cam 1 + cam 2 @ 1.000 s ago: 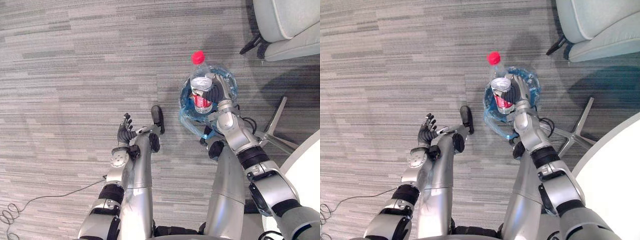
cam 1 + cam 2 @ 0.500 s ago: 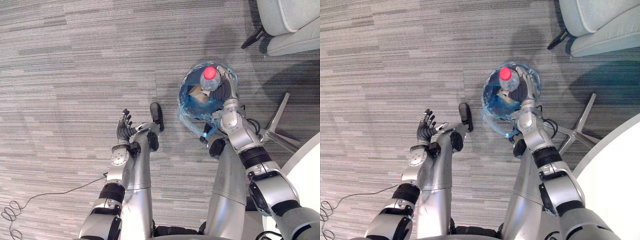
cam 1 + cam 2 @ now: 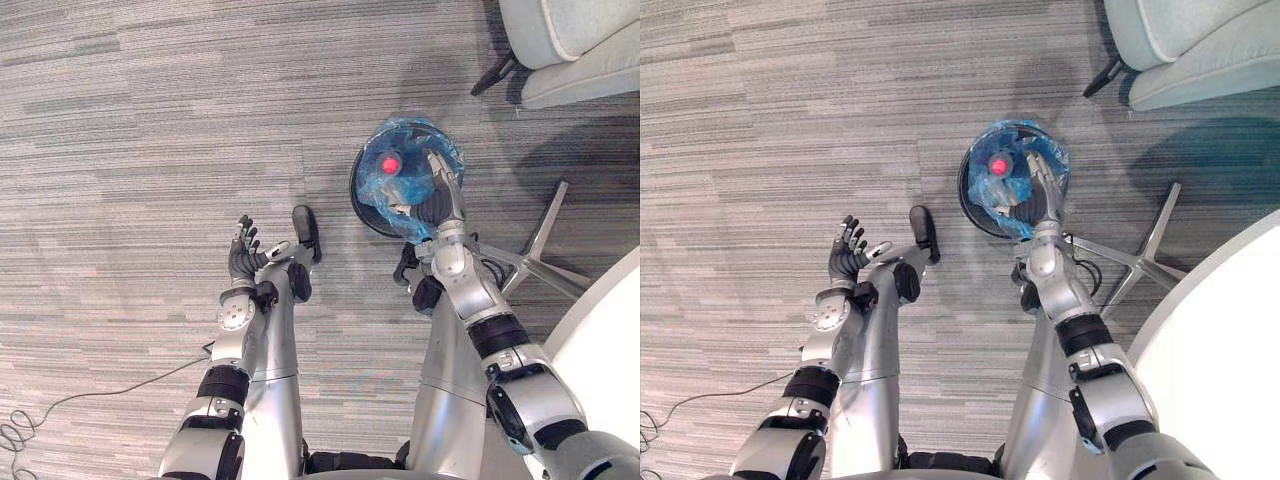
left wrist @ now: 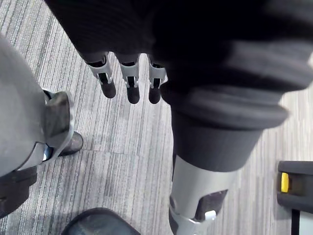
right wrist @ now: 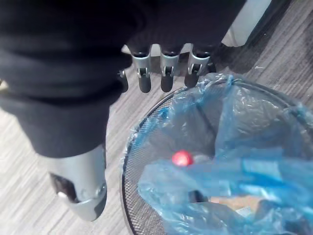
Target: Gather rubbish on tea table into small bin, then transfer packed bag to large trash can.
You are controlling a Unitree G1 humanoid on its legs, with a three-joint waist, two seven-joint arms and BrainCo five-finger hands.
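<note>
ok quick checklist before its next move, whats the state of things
1. Bottle in the bin: ok. The bottle sits red cap up inside the blue bag.
2. Right hand empty: ok. The right hand is over the bin, fingers straight, holding nothing.
3. Left hand free: ok. The left hand is open over the carpet.
4. Bin upright: ok. It stands on the carpet.
5. Bag seated round the rim: not ok. The bag bunches inward and part of the mesh rim shows bare.
6. Rubbish left on the table: cannot tell. The table shows just an edge.
</note>
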